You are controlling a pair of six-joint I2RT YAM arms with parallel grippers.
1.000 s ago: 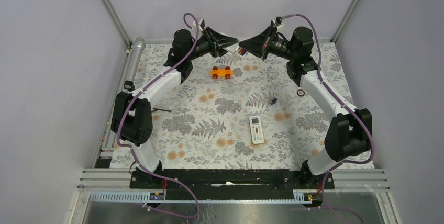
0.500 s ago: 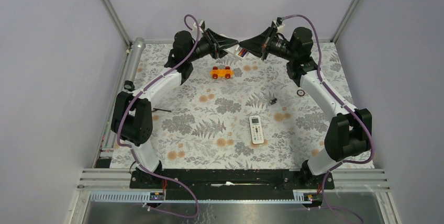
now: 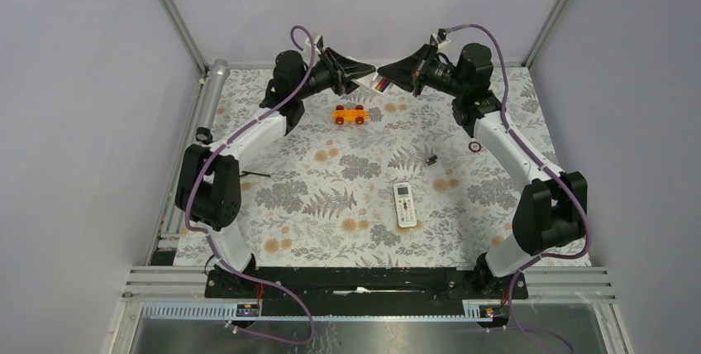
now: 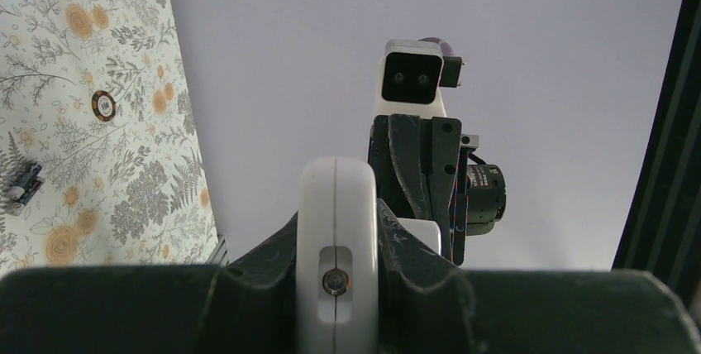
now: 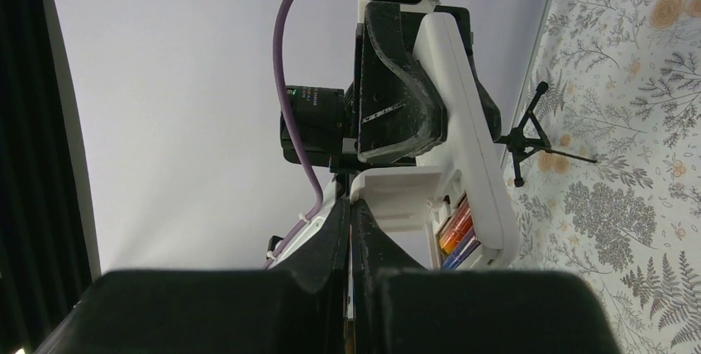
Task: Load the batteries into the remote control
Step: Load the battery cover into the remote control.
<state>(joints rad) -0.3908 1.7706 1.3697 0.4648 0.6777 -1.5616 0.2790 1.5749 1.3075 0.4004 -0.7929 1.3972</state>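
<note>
**Remote control** [image 5: 475, 122]: raised above the far edge of the table [image 3: 331, 188], pinched edge-on between the jaws of your left gripper [image 4: 337, 248].

**Batteries** [image 5: 457, 232]: seated in the open bay, with red and blue showing.

**Right gripper** [image 5: 351, 223]: jaws pressed together, tips at the white lid [image 5: 397, 197]. Whether they catch its edge cannot be told.

**Risks:**
- If you push the lid on askew, it may jam or lever the remote out of the pinch.
- If you tilt the bay downward, the batteries may spill.
</note>
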